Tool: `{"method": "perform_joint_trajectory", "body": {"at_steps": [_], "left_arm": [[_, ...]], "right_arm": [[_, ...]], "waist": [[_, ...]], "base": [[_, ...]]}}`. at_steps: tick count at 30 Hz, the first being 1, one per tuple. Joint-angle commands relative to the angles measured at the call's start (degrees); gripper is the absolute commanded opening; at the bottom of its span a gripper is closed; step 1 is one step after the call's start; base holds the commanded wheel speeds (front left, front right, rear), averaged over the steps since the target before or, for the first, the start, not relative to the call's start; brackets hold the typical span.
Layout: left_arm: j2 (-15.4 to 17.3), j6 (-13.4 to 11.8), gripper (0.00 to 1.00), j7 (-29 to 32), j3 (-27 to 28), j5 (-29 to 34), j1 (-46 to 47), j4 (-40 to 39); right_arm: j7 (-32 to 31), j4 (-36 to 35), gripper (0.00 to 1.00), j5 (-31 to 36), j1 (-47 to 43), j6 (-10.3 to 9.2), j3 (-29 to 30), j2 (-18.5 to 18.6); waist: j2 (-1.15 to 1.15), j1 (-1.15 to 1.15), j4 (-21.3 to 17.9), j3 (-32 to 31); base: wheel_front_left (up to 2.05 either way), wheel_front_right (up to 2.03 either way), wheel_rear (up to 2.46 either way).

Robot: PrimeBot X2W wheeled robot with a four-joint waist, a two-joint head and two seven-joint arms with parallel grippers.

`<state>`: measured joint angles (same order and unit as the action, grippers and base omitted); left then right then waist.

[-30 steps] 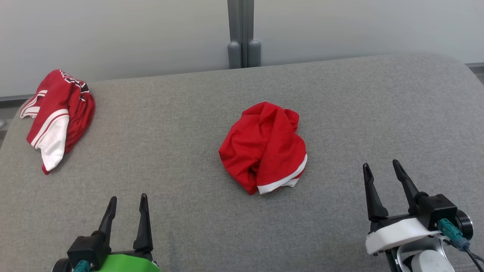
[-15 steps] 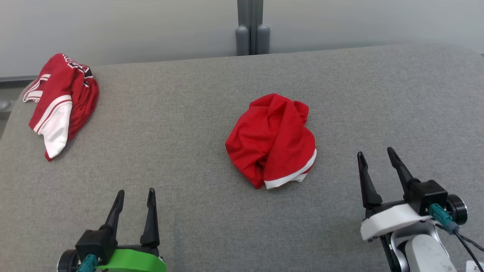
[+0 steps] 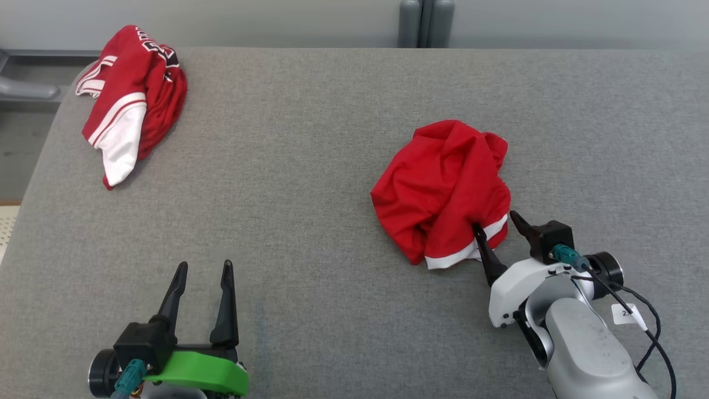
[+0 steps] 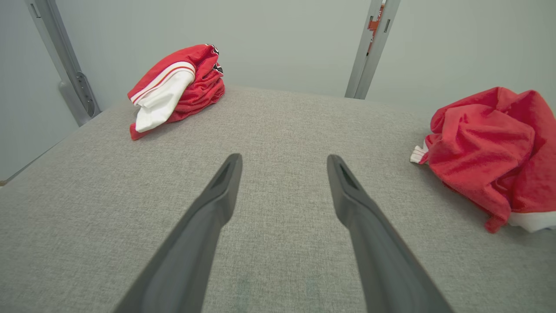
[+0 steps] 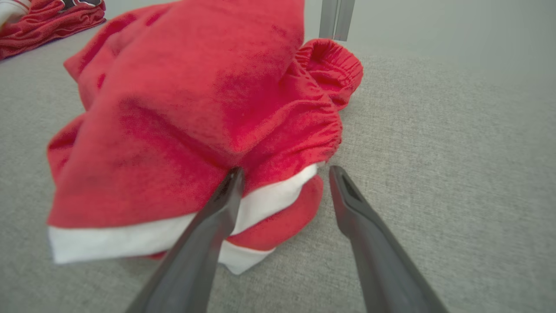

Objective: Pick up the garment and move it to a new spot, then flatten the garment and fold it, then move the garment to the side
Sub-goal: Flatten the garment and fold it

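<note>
So right now the crumpled red cloth garment with the white hem band (image 3: 440, 188) sits in a heap a bit right of the middle of the grey fabric-covered table (image 3: 310, 166), and my right gripper (image 3: 494, 220) is right up at its near right corner. My jaws there are spread wide and not clamped on anything. From my right wrist view, one finger's tip sits against the cloth just above the white band, and the other is just beside the garment's edge over bare grey fabric. Can't tell if that second one touches the cloth. There's a gathered elastic edge on the far right side of the heap, so maybe shorts? Not sure. My left gripper (image 3: 205, 264) is at the near left, fingers apart too, holding nothing, pointing out over bare table and well apart from the heap. Way over at the far left corner there's a red and white striped jersey (image 3: 133, 94) bunched up, with some dark lettering I can't read. A grey metal post (image 3: 424, 22) stands behind the far edge.
</note>
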<state>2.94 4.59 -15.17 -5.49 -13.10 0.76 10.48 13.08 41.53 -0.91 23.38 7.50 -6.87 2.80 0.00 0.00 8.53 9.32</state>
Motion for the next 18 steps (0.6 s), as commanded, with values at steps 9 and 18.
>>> {"method": "perform_joint_trajectory", "body": {"at_steps": [9,18], "left_arm": [[-0.1,-1.1,1.0,0.0,-0.1,-0.8,0.9,-0.2],[-0.1,-0.9,1.0,0.0,-1.0,-0.7,0.8,-0.4]], "right_arm": [[1.9,3.5,0.0,-4.8,6.0,-0.02,0.2,0.2],[2.1,-2.9,0.0,0.1,5.0,-0.02,14.1,0.4]], "waist": [[0.0,0.0,1.3,1.1],[0.0,0.0,-0.7,0.8]], "base": [[0.0,0.0,0.0],[0.0,0.0,0.0]]}}
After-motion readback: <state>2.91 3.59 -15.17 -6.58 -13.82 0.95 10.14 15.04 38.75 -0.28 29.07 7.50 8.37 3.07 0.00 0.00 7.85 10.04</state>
